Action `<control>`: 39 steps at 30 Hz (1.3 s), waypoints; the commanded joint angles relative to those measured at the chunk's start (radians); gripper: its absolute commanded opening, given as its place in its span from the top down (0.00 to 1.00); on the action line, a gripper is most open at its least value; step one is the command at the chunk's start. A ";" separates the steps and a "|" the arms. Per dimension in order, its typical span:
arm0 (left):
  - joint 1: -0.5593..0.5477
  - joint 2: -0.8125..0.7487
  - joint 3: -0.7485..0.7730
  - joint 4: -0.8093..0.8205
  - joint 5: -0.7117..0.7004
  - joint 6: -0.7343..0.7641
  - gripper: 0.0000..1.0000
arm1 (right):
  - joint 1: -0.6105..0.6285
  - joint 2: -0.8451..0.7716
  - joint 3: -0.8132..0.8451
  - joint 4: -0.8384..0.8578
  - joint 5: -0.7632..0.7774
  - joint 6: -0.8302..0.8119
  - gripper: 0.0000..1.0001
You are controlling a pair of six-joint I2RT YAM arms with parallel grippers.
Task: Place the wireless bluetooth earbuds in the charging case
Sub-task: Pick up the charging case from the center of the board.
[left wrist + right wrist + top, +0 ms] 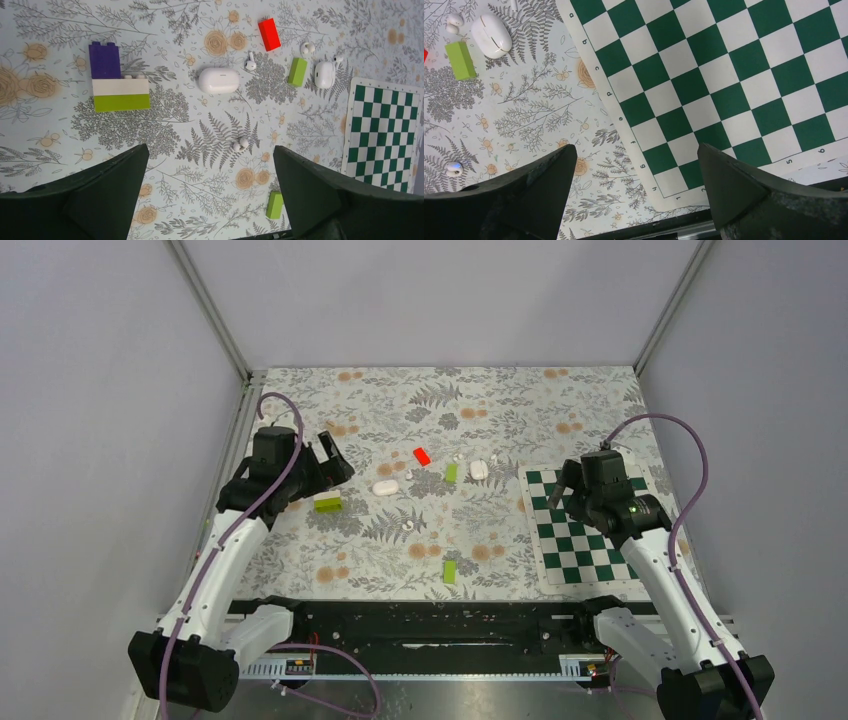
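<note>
Risk, left arm: the left gripper (210,150) is spread very wide compared with the tiny nearest earbud (240,145). This lies in the gap between the fingertips, toward the finger on the right of the wrist view. Closing there could pinch it or flick it off across the floral cloth (60,130).
Risk, centre: two white cases lie ahead of the left jaws. The oval white case (218,80) is straight ahead, and the charging case (324,74) is ahead and out past the right-side finger. Loose buds lie near each, among them a stemmed earbud (250,63) just beside the oval one. I cannot tell which bud fits which case, so a mismatch is possible.
Risk, lids: both cases look shut and glossy. I judge that a one-sided push would slide a case rather than open it.
Risk, right arm: seen from the right wrist, a green block (460,60) sits just beside the charging case, on its left side. A low reach could knock it into the case.
Left jaws: fully spread, holding and touching nothing.
Right jaws: the right gripper (636,147) is fully spread and empty, over the edge of the chessboard mat (749,75). The charging case is far ahead, beyond its left-side finger. One lone earbud (454,168) lies just outside that finger.
</note>
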 commanded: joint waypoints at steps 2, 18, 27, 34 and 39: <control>0.004 0.002 -0.010 0.039 0.082 0.019 0.01 | -0.002 -0.021 -0.019 0.052 -0.019 0.026 0.00; -0.032 -0.003 -0.064 0.043 0.127 0.033 0.02 | -0.001 -0.038 -0.087 0.102 -0.083 0.047 0.01; -0.350 0.047 -0.143 -0.003 0.063 -0.029 0.04 | 0.072 -0.076 -0.245 0.260 -0.306 0.135 0.03; -0.467 0.059 -0.136 0.027 -0.070 -0.143 0.06 | 0.307 -0.028 -0.295 0.366 -0.250 0.224 0.16; -0.461 0.076 -0.108 0.029 -0.157 -0.223 0.05 | 0.447 0.060 -0.233 0.314 -0.171 0.174 0.26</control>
